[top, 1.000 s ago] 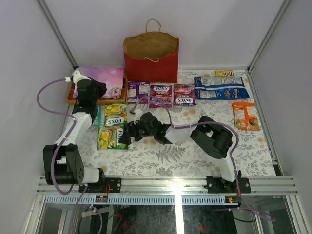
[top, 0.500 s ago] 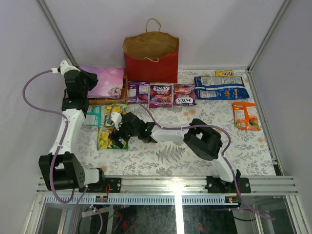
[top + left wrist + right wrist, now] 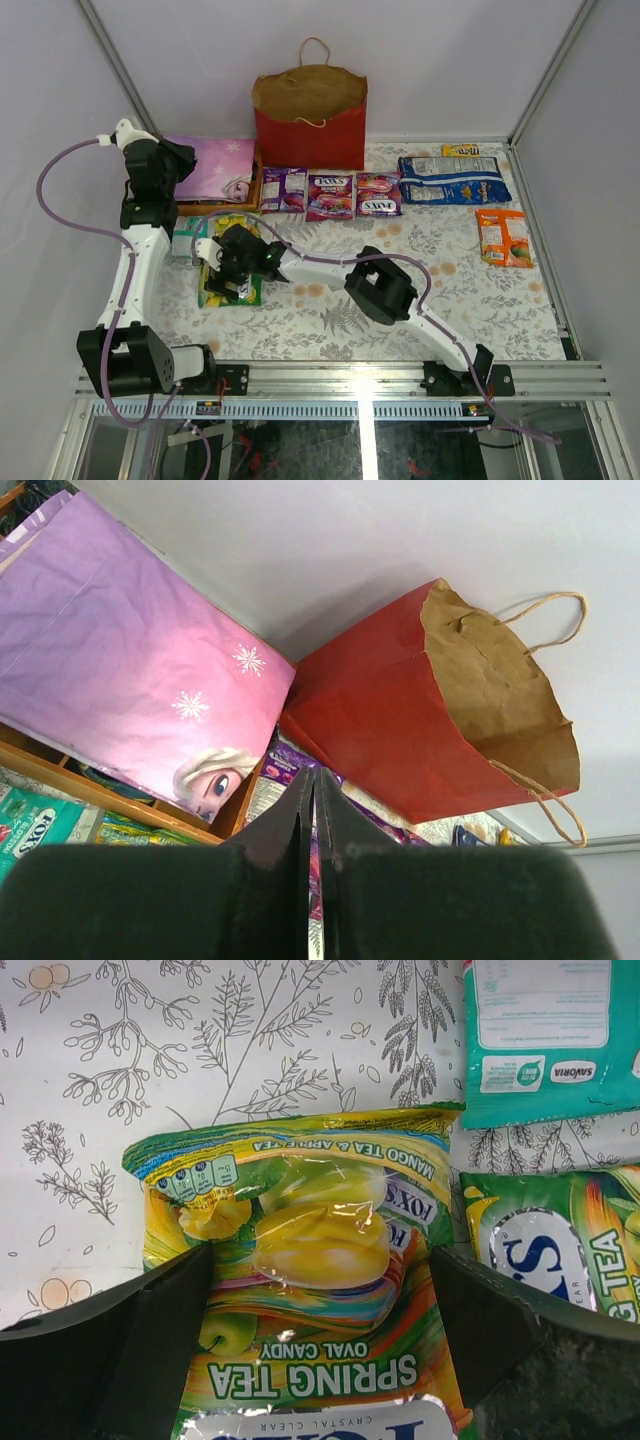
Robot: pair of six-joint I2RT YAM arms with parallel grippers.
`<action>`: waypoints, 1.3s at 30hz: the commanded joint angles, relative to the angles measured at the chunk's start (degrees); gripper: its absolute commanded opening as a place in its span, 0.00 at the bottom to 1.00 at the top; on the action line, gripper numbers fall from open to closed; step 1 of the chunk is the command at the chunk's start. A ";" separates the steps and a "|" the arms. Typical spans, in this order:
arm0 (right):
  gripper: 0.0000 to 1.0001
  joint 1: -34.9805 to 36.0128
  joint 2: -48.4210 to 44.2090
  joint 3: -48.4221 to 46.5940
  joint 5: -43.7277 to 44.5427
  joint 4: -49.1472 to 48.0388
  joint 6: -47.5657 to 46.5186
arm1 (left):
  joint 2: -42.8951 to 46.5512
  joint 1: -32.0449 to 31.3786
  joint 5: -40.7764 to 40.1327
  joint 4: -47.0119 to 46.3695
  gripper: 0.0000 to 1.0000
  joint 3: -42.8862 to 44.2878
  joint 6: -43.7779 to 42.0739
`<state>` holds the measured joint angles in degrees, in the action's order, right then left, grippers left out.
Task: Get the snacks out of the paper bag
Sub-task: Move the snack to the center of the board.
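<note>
**Top and wrist views.** Within the preceding second the right arm swept leftward across the tabletop. The right tool, fingers wide apart, straddled the nearer green-yellow Fox's packet without clamping it. The left arm rose up and to the left, away from the orange tray. The left tool, fingers pressed together and empty, faced the red paper bag, which stood upright at the far edge. Purple Fox's bags, a blue-white bag and an orange packet lay outside the bag, suggesting unloading was nearly complete; its contents were not visible. The right arm lay low and extended, the left raised.
</note>
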<state>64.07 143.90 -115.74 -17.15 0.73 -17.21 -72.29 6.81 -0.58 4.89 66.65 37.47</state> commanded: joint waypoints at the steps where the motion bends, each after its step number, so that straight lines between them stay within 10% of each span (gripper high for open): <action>1: 0.95 -0.12 -0.89 1.62 1.20 6.00 -1.50 | 1.19 0.42 0.44 -0.04 0.02 0.26 -1.20; 10: 0.92 -0.16 -15.43 28.03 3.14 -3.33 13.51 | 1.10 0.42 1.94 -0.85 0.02 0.15 -1.16; 15: 0.96 -0.60 -23.00 39.85 21.77 -3.91 24.32 | 1.37 0.40 2.46 -0.87 0.02 0.23 -0.98; 30: 0.98 -11.38 -25.87 43.53 41.56 9.01 72.81 | 1.47 0.47 3.09 -1.36 0.02 -0.13 -1.09; 39: 0.98 -10.97 -29.37 41.20 50.39 10.94 70.98 | 1.39 0.41 3.32 -1.50 0.02 -0.45 -1.27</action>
<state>52.66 116.71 -75.22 25.91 3.40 52.38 -71.59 6.81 1.78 5.23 66.59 37.41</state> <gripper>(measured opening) 0.973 0.022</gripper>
